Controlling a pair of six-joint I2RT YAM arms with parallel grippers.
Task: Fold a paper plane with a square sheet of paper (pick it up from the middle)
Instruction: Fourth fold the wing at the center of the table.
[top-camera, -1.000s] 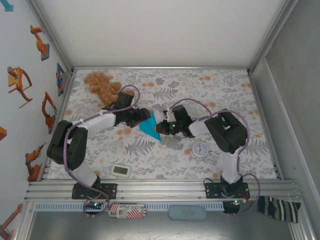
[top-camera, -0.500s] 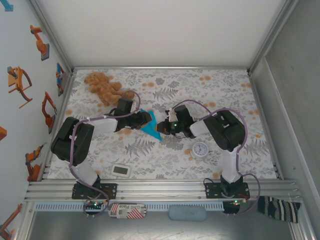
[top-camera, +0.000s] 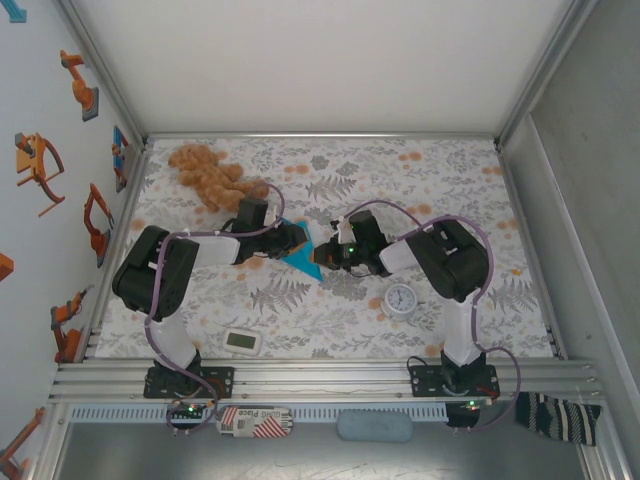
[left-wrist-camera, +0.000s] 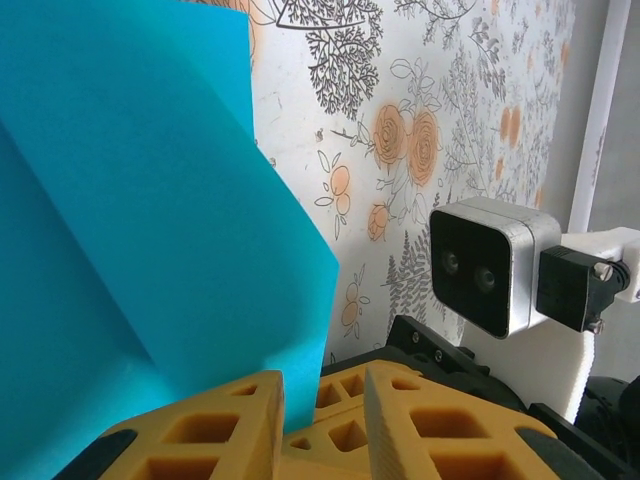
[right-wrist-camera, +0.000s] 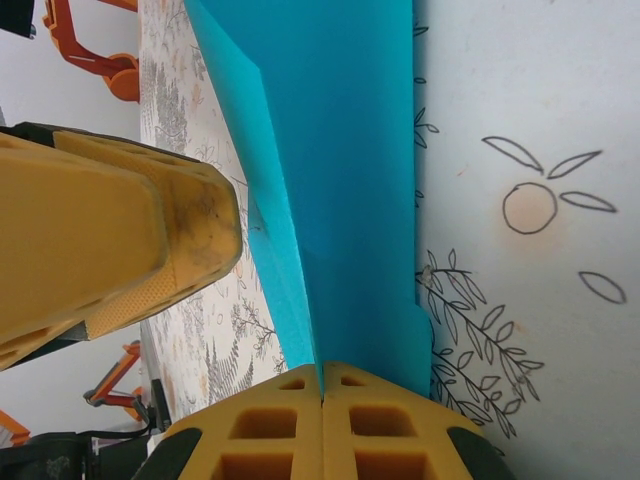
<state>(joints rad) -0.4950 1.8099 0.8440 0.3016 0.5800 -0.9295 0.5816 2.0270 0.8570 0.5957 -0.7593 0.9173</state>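
The turquoise-blue square sheet of paper is folded and creased, and is held up off the flowered table mid-scene. My right gripper is shut on its lower edge, the yellow fingertips pressed together on the fold. In the right wrist view the paper rises away from the jaws. My left gripper reaches in from the left. Its jaws stand a little apart, with a corner of the paper hanging between them beside the left finger. One left finger shows beside the sheet.
A brown teddy bear lies at the back left. A small round white clock sits just in front of the right arm's forearm. A white rectangular gadget lies near the front edge. Walls close in the table's left, back and right.
My left gripper has slid right onto the paper's edge and its jaws have narrowed around it. The right gripper has kept its hold and place.
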